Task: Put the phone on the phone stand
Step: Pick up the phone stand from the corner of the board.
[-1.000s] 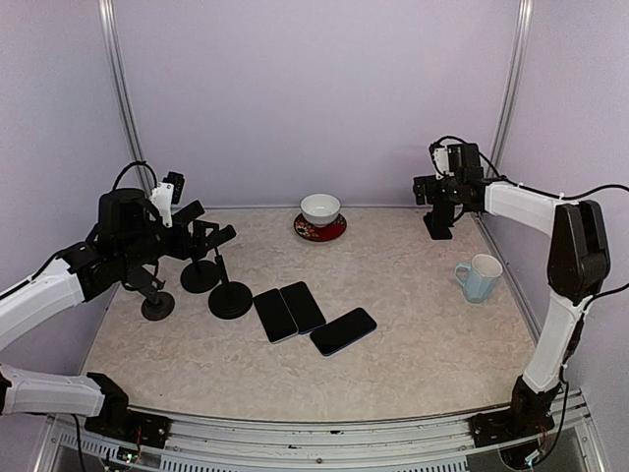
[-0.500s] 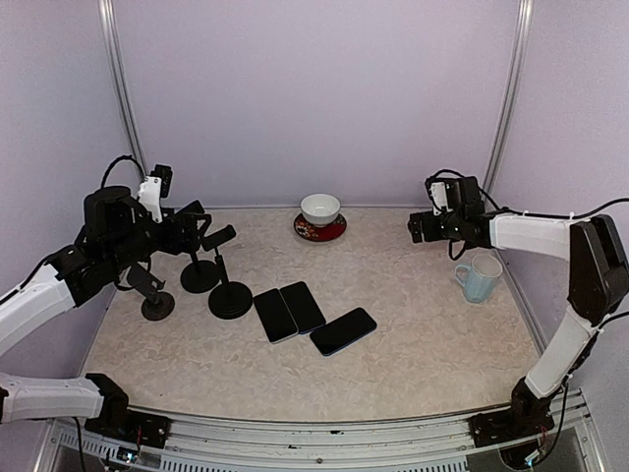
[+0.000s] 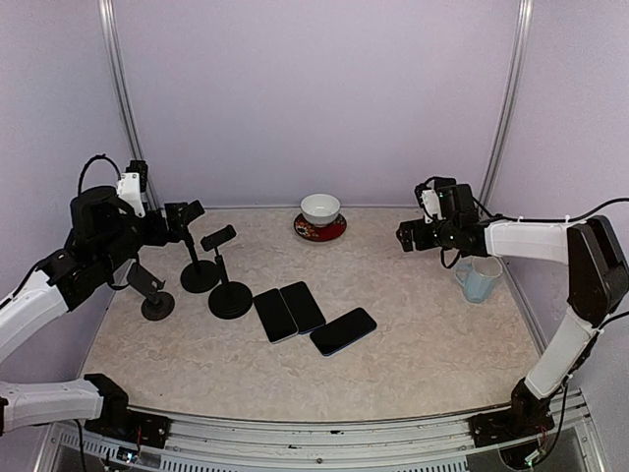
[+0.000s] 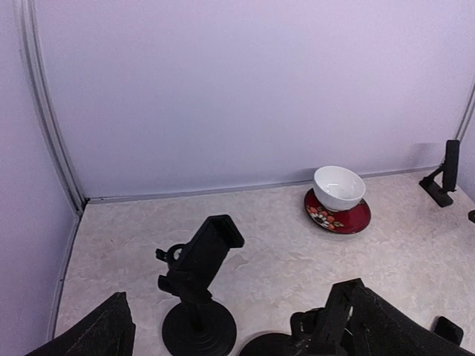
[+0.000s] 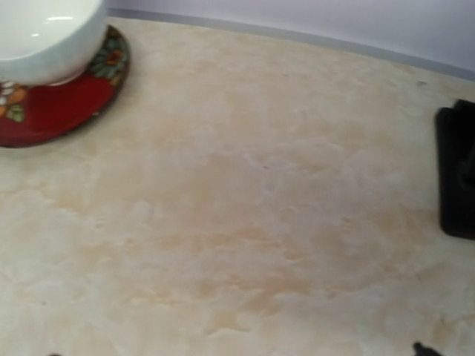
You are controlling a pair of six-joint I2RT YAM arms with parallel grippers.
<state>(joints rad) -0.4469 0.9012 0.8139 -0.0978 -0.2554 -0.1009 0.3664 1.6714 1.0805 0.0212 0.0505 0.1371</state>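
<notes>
Three phones lie flat on the bench [image 3: 423,334] near its middle: left phone [image 3: 275,315] and middle phone [image 3: 303,307] side by side, right phone [image 3: 343,331] angled just beside them, nearer the near edge. Three black stands sit toward the left edge: outer stand [image 3: 154,300], back stand [image 3: 200,278] and inner stand [image 3: 228,295], the last just beside the left phone. Left tool [image 3: 165,228] hangs released by the stands, grasping nothing. Right tool [image 3: 406,236] is released too, toward the far right corner, near a blue mug [image 3: 479,278]. A white bowl [image 3: 320,207] rests on a red saucer [image 3: 319,233] at the far edge
</notes>
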